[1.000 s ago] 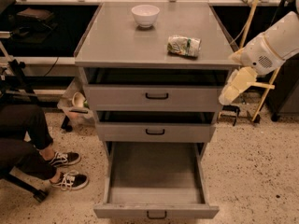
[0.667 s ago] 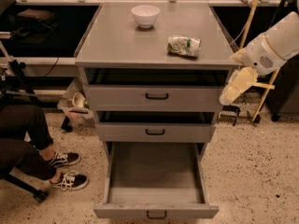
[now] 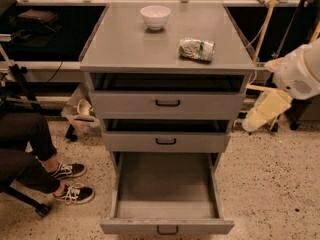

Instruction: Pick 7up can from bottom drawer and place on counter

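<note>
Can [image 3: 197, 49]: lying on its side on the bench [image 3: 125, 44], near the right front corner; we log it up and left of the claw, well apart.
Claw [image 3: 261, 113]: cream-coloured, off the cabinet's right side, level with the top drawer; we cannot tell whether it is open or closed.
Arm [image 3: 300, 71]: white, coming in from the right edge, sloping down and left.
Bottom drawer [image 3: 167, 227]: pulled out towards us.
Bowl [image 3: 155, 17]: white, upright, at the back of the bench.
Room: speckled floor [image 3: 280, 184]; a seated person's legs and sneakers [image 3: 72, 181] at left.
</note>
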